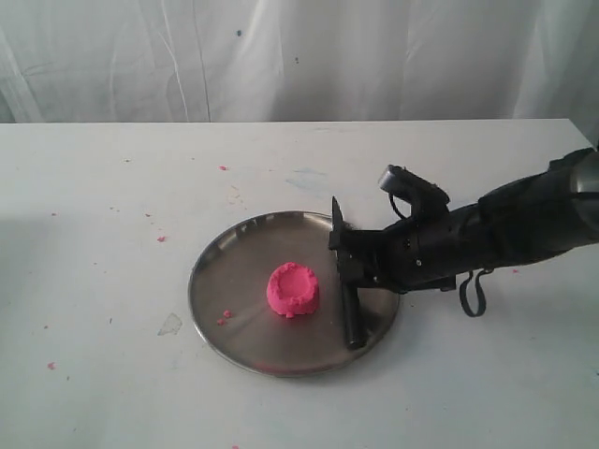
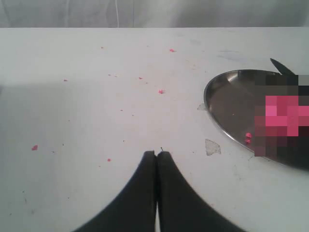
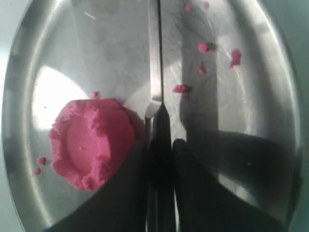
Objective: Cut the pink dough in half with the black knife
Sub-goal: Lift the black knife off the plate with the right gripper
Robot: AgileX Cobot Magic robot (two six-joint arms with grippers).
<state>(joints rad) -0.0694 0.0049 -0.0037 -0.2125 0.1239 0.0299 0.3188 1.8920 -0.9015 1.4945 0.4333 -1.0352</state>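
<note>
Left gripper (image 2: 157,157) is seen clenched on nothing above the white table (image 2: 96,96); pink crumbs (image 2: 161,91) are scattered there; the steel plate (image 1: 225,253) is set mid-table; the pink dough (image 1: 293,289), one whole lump with a dented top, is found near the plate's centre; the black knife (image 1: 354,323) is laid just right of it, not touching; its handle is clamped by the right gripper (image 3: 161,150).

Exterior camera looks down from above, whole steel plate (image 1: 225,271) in frame. My right wrist camera sits close over that plate, along the black knife (image 3: 155,72); left one, low, catches its rim.
</note>
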